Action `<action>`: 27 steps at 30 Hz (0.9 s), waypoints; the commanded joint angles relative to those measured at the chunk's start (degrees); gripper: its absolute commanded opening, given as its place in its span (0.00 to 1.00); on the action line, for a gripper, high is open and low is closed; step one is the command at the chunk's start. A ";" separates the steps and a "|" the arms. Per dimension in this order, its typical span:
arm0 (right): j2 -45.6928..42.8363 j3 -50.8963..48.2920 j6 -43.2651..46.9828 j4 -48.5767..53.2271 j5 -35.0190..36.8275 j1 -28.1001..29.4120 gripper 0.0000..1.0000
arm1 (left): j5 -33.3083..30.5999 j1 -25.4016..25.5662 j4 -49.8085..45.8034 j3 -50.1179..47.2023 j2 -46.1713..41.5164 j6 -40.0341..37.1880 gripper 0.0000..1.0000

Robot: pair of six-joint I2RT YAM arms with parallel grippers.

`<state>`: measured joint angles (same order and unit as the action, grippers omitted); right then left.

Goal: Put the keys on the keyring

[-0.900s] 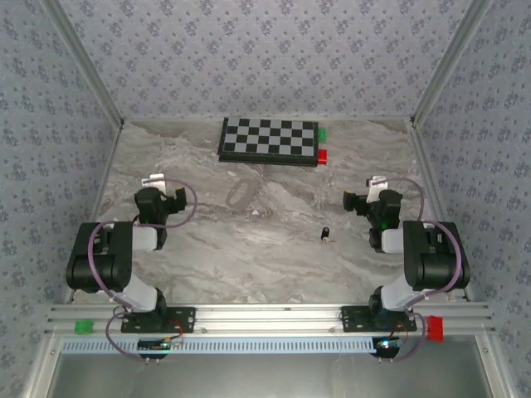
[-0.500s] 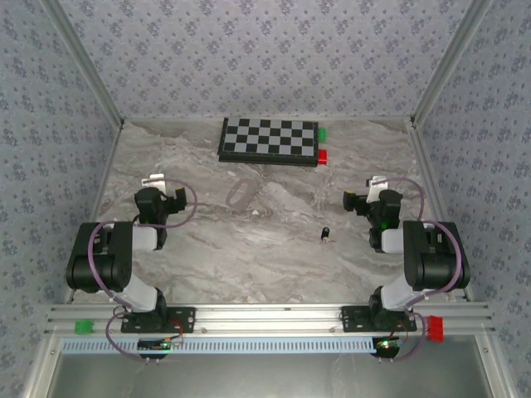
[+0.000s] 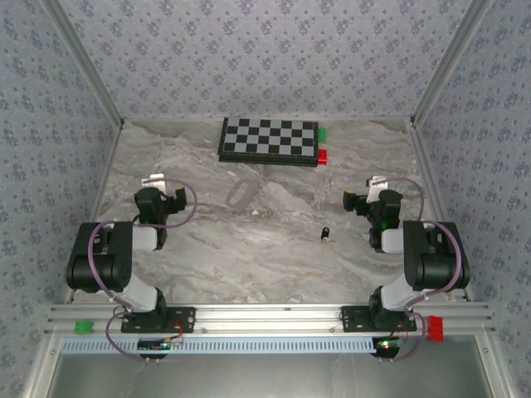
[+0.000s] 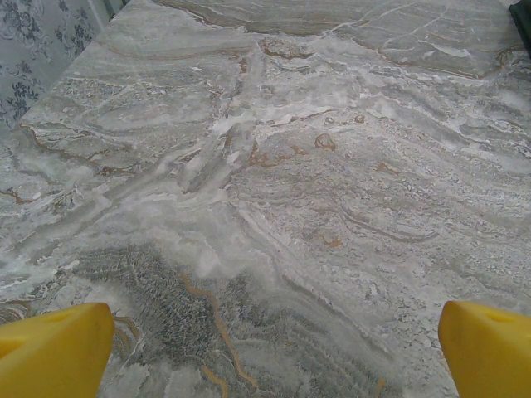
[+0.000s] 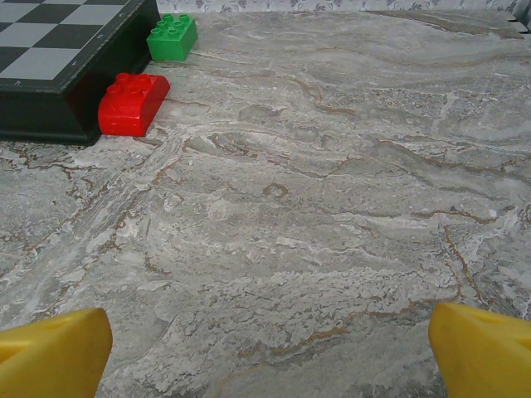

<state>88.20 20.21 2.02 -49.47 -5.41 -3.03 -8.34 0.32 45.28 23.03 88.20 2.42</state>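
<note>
The keyring (image 3: pixel 241 195), a thin pale oval loop, lies flat on the marble table left of centre, below the chessboard. The key (image 3: pixel 326 235), tiny with a black head, lies apart from it, right of centre. My left gripper (image 3: pixel 163 191) hovers to the left of the keyring, open and holding nothing. In the left wrist view its yellow fingertips (image 4: pixel 54 348) stand wide apart over bare marble. My right gripper (image 3: pixel 365 195) is up and to the right of the key, also open. Its yellow fingertips (image 5: pixel 54 352) frame bare table.
A black-and-white chessboard (image 3: pixel 270 141) sits at the back of the table, with a green block (image 3: pixel 322 133) and a red block (image 3: pixel 323 155) at its right end. The red block (image 5: pixel 133 104) and green block (image 5: pixel 172 37) lie far ahead of the right gripper. Patterned walls enclose three sides.
</note>
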 commanded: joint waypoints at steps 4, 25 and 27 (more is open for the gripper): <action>-0.49 1.24 0.62 0.08 -0.44 -0.10 1.00 | 0.60 -0.40 2.18 0.18 -0.28 0.16 1.00; -0.55 1.45 -0.34 0.43 3.94 0.39 1.00 | -0.22 -0.40 2.43 -0.09 -0.70 0.40 1.00; -1.40 0.75 0.28 -0.52 7.38 1.89 1.00 | -3.25 -0.40 -1.39 0.80 -3.22 1.67 1.00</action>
<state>88.16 20.21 2.00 -49.47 -2.90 -2.46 -8.84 0.32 45.06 23.05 88.03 2.66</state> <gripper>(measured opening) 0.995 0.997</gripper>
